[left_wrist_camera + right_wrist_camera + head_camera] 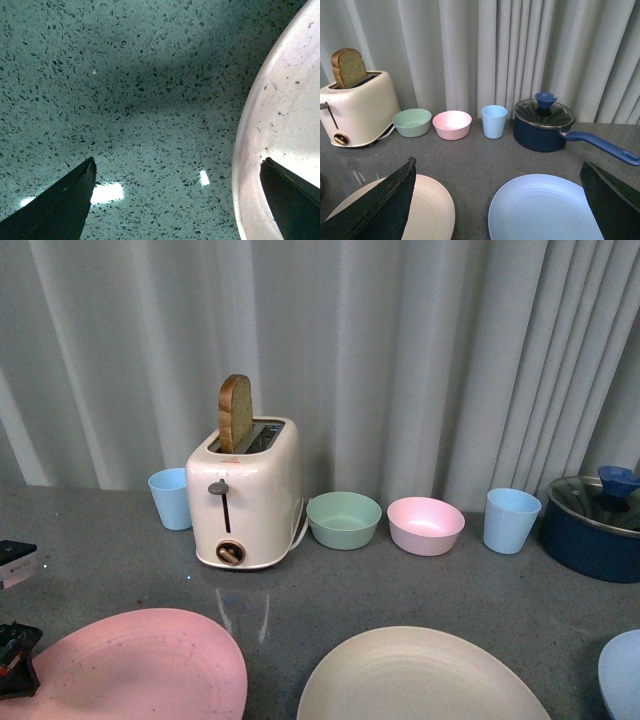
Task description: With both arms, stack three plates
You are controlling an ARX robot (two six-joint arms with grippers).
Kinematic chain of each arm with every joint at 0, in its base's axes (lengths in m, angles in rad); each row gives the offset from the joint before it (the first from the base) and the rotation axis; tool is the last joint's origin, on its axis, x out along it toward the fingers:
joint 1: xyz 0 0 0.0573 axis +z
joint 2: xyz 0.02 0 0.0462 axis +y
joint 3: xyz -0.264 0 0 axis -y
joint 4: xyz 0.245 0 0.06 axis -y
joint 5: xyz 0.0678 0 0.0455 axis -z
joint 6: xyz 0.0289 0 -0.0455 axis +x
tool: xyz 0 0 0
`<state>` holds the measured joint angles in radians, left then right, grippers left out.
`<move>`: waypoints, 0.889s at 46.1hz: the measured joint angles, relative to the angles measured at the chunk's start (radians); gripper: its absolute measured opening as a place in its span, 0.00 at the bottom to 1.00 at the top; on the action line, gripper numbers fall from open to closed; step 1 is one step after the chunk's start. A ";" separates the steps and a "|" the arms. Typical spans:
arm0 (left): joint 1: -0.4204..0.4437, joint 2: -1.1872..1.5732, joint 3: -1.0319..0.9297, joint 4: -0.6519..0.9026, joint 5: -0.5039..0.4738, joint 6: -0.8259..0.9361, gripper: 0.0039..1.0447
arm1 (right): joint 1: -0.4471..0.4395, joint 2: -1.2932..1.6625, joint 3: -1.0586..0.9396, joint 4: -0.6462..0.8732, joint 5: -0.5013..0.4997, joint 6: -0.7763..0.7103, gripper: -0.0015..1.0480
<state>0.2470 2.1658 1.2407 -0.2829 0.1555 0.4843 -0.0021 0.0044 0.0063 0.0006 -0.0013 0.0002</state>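
Pink plate [280, 125] rim inside parted left end effector [177, 165]: pinch rim, lift level. Right end effector [497, 165] parted too.

pink plate [140, 665], cream plate [420, 680], light blue plate [545, 210], grey speckled counter [125, 100]

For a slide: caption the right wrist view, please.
Open right gripper frames cream plate and light blue plate; toaster, green bowl, pink bowl, cup and blue pot behind.
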 joint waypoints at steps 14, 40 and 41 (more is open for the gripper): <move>0.000 0.005 -0.011 0.010 0.006 0.005 0.94 | 0.000 0.000 0.000 0.000 0.000 0.000 0.93; -0.029 0.013 -0.037 0.034 0.012 0.003 0.61 | 0.000 0.000 0.000 0.000 0.000 0.000 0.93; -0.030 0.013 -0.039 0.034 0.017 0.002 0.56 | 0.000 0.000 0.000 0.000 0.000 0.000 0.93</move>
<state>0.2172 2.1784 1.2018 -0.2485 0.1722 0.4862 -0.0021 0.0044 0.0063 0.0006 -0.0010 0.0002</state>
